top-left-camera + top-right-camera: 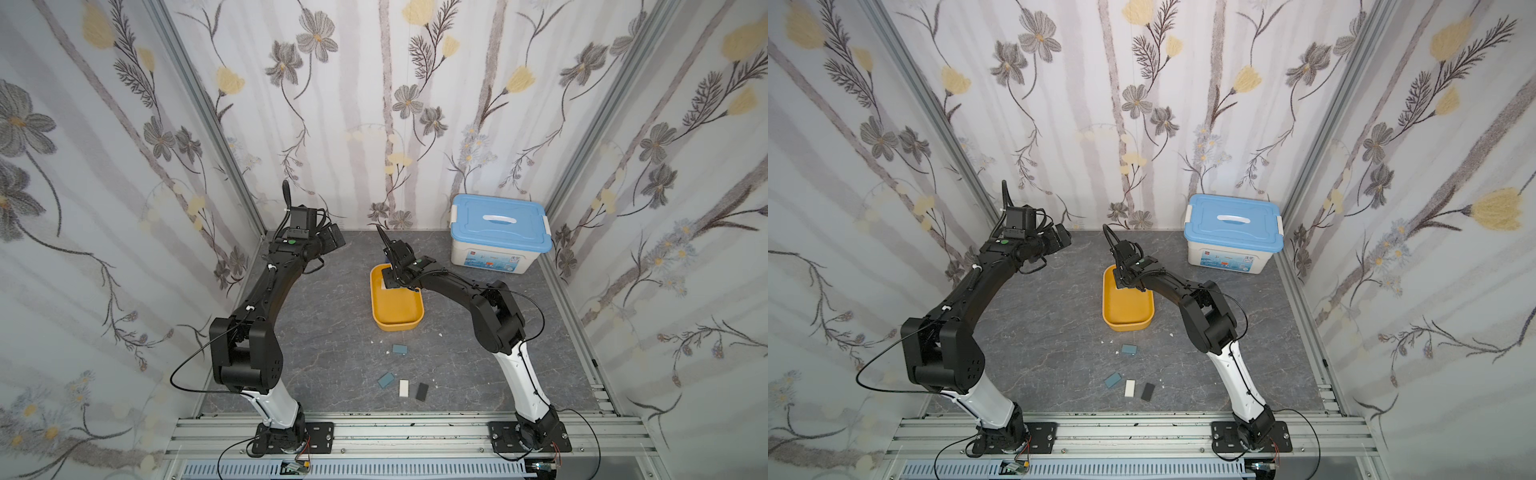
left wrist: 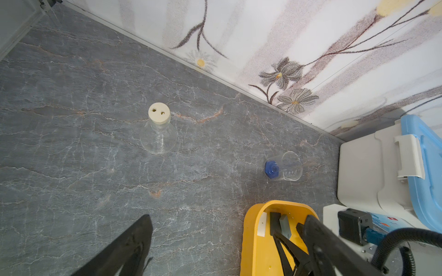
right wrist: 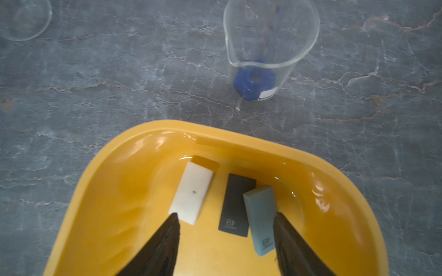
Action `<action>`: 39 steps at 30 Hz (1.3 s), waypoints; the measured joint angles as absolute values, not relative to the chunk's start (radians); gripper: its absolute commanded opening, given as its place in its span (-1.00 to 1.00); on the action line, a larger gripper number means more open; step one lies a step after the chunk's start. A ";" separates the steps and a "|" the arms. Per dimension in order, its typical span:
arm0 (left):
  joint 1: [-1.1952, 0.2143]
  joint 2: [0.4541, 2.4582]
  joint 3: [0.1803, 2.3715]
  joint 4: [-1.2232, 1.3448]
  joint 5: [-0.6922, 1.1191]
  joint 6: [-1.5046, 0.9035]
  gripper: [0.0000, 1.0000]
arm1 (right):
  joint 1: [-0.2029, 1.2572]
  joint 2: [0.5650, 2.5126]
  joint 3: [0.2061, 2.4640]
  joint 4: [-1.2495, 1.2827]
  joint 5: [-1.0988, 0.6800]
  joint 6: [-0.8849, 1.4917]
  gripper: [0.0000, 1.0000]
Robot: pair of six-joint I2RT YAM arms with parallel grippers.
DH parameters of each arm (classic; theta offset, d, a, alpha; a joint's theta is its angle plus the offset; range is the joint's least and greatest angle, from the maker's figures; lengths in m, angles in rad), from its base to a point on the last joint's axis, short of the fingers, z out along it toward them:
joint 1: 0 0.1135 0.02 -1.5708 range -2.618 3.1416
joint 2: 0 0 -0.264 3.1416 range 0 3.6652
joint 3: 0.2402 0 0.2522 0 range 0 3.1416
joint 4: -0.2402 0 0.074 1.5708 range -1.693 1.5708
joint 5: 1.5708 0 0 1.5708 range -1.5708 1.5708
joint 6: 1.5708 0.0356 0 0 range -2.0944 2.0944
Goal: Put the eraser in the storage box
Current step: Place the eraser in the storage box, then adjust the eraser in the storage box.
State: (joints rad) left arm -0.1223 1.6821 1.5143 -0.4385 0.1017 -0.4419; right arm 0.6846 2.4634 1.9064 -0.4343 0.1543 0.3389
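Right wrist view: three rectangular erasers are seen inside the yellow-orange plastic storage box [image 3: 239,137]. A white eraser block [image 3: 192,193] and a black eraser block marked 4B [image 3: 235,205] lie flat. A light-blue eraser block [image 3: 260,215] is tilted, propped partly on the black one's edge.

The right fingers [image 3: 167,239] are spread apart over the box floor, and nothing is pinched between them. One finger sits just beside the light-blue block's long side. Whether it actually touches cannot be settled.

Judged from this, the drop into the box is made and only lifting clear is left for this piece.

In a top view, four more pieces are seen loose on the grey marbled worktop [image 1: 332,332], well apart from the box: a blue-grey block [image 1: 400,350], a second blue-grey block [image 1: 385,379], a white block [image 1: 404,387] and a black block [image 1: 422,391]. If these count, over half the job is left.

The left fingers [image 2: 124,248] are spread wide and empty, held over bare worktop.
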 measured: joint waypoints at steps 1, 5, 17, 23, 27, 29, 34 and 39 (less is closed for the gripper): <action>-0.121 1.682 1.514 -0.439 0.102 -0.442 1.00 | 0.688 2.461 1.906 -0.434 0.152 0.339 0.34; -0.120 1.682 1.513 -0.439 0.102 -0.442 1.00 | 0.692 2.461 1.906 -0.421 0.126 0.340 0.37; -0.116 1.682 1.510 -0.439 0.102 -0.442 1.00 | 0.688 2.482 1.906 -0.400 0.044 0.363 0.38; -0.116 1.682 1.509 -0.439 0.102 -0.442 1.00 | 0.685 2.495 1.906 -0.401 0.023 0.383 0.39; -0.116 1.682 1.509 -0.439 0.102 -0.442 1.00 | 0.674 2.505 1.906 -0.403 0.023 0.395 0.41; -0.115 1.682 1.509 -0.439 0.102 -0.442 1.00 | 0.669 2.508 1.906 -0.403 0.023 0.396 0.41; -0.114 1.682 1.509 -0.439 0.102 -0.442 1.00 | 0.662 2.513 1.906 -0.403 0.025 0.401 0.43; -0.114 1.682 1.509 -0.439 0.105 -0.442 1.00 | 0.662 2.514 1.907 -0.403 0.027 0.403 0.44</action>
State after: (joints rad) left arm -0.1139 1.6821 1.5089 -0.4389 0.1051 -0.4416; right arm 0.6617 2.5141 1.9068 -0.4030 0.0269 0.4026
